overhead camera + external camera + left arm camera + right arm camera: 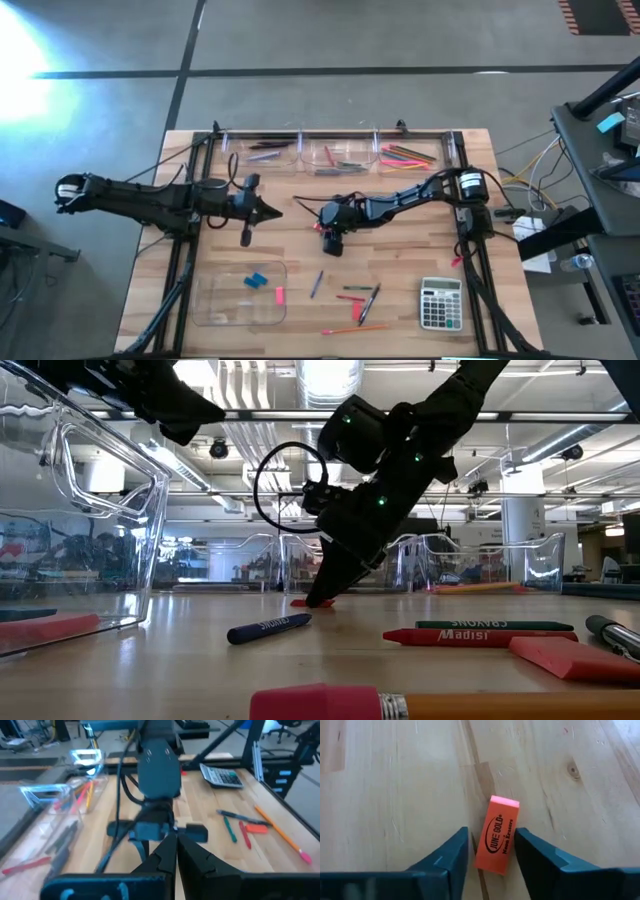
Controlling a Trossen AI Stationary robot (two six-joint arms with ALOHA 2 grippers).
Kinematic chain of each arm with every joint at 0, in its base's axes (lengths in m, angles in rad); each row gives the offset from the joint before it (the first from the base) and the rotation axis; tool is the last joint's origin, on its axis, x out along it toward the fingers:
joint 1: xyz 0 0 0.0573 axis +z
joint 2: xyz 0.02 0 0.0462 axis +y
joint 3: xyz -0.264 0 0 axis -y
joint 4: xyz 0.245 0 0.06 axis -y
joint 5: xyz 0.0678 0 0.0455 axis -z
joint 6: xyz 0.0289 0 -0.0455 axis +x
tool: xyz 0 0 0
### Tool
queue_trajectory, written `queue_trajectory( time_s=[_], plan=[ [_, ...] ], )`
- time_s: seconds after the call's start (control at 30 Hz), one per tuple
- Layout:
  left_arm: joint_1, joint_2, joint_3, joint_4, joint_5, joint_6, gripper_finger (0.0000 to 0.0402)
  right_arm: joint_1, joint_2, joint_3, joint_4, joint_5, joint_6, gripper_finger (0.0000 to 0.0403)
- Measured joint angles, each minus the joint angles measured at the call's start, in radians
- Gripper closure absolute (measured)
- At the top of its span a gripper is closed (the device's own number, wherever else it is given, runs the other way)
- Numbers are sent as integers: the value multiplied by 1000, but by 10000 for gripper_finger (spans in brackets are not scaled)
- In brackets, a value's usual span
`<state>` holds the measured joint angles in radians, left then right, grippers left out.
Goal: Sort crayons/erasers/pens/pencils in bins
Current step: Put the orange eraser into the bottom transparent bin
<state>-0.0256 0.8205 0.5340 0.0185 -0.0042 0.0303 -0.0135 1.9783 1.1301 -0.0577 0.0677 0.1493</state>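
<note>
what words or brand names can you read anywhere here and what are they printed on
"JUNE GOLD" and "Neon Erasers": on the orange eraser lying between the right gripper fingers.
"Madisi": on the red crayon.
Print on the green crayon and the dark blue crayon: "CRAYONS".
Calculator keys: too small to read.

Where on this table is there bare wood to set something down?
Free: the patch between the large tray and the left gripper, and the strip between the right gripper and the calculator. Crowded: the front, where crayons and pens lie.
</note>
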Motion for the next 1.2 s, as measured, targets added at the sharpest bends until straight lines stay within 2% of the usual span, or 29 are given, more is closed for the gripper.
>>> queue_trajectory(
  time_s=[0.17, 0.37, 0.53, 0.67, 1.2],
  plan=[
    [-4, 27, -23, 27, 3, 1, 394, 0, 2, -1, -5, 1, -1, 303],
    [-4, 46, -23, 37, 2, 1, 338, 0, -23, -1, -12, 6, -5, 356],
    [-3, 46, -23, 45, 2, 1, 289, 0, -57, 3, -21, 5, -3, 354],
    [-3, 46, -23, 51, -2, 1, 268, -1, -92, -2, -45, 14, -3, 352],
    [-3, 49, -33, 51, -2, 0, 265, 1, -172, -3, -132, 18, 15, 351]
  ],
)
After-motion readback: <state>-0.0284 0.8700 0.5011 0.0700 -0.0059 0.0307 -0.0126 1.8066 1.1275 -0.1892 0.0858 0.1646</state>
